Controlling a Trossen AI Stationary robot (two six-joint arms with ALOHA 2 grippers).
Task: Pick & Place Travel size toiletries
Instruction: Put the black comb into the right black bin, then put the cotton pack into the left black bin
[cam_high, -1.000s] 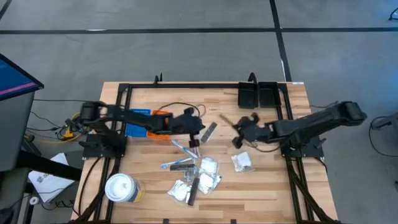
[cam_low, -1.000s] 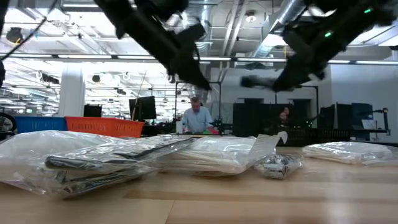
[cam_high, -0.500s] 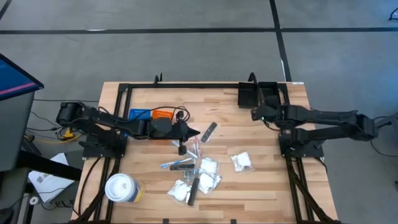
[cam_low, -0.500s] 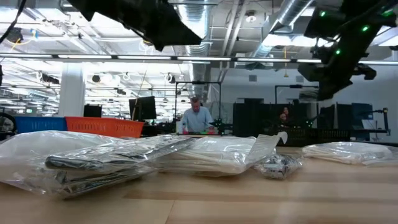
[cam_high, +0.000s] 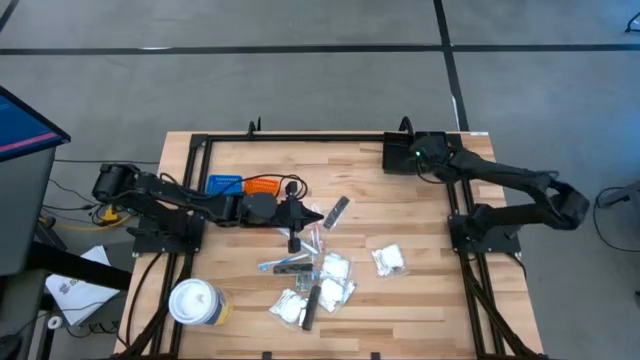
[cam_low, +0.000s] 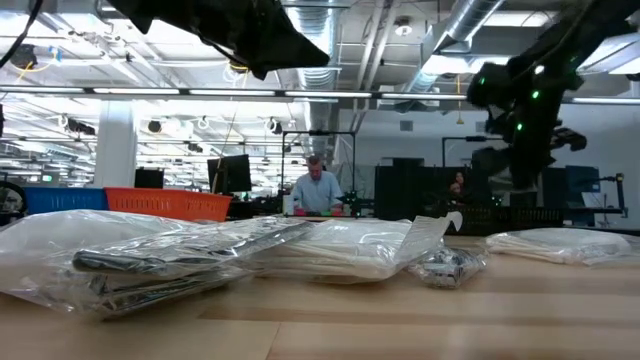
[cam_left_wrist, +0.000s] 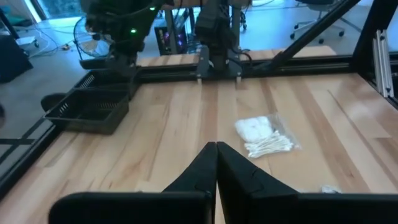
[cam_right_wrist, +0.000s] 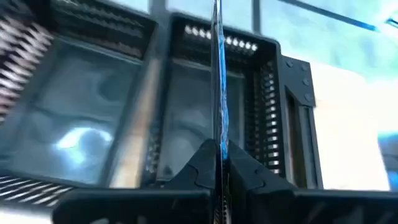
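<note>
Your right gripper (cam_right_wrist: 219, 163) hangs over the black tray (cam_high: 415, 152) at the desk's far corner, jaws clamped on a thin stick (cam_right_wrist: 217, 74), ready to drop it. Your left gripper (cam_high: 300, 212), jaws closed and empty, waits above the toiletries pile (cam_high: 312, 280) mid-desk.

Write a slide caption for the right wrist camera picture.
Shut right gripper pinching a thin clear-wrapped stick upright above a black mesh bin.
</note>
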